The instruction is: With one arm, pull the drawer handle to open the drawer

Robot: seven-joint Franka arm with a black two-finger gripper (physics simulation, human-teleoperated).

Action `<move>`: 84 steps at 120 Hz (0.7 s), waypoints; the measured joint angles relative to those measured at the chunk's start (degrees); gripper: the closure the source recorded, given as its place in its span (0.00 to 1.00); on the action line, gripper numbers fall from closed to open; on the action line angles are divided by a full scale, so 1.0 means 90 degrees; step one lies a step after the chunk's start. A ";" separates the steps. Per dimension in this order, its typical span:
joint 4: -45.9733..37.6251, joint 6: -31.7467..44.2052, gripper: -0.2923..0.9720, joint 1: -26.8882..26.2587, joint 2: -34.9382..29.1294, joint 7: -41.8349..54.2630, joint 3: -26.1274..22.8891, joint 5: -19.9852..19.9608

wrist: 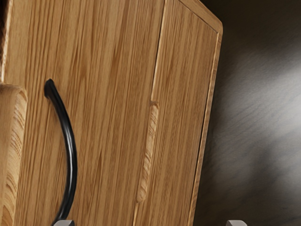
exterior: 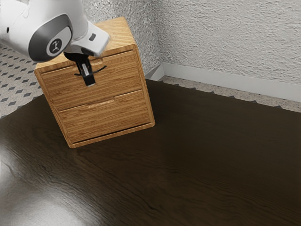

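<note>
A small oak cabinet (exterior: 123, 33) stands on the dark floor with two drawers in its front. The top drawer (exterior: 117, 75) carries a curved black handle (exterior: 101, 68) (wrist: 69, 150). Its front lies level with the lower drawer's front. My black gripper (exterior: 88, 80) (wrist: 149, 223) hangs right in front of that handle, pointing at the drawer front. It is open: the two grey fingertips (wrist: 63, 222) stand far apart in the wrist view. One end of the handle runs down to one fingertip, and the other fingertip is off over the floor beside the cabinet.
The lower drawer (exterior: 117, 117) has a flat wooden grip (exterior: 101, 102) (wrist: 148, 155). Dark glossy floor (exterior: 197, 165) spreads out in front of the cabinet and to the exterior view's right. A rough grey wall (exterior: 225, 33) rises behind.
</note>
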 joint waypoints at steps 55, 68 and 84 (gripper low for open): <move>0.0528 0.0444 0.51 -0.0013 0.0620 0.0928 0.0031 -0.0306; 0.0679 0.0466 0.51 0.0099 0.0767 0.1073 0.0094 -0.0425; 0.0835 0.0479 0.52 0.0088 0.0884 0.1225 0.0128 -0.0516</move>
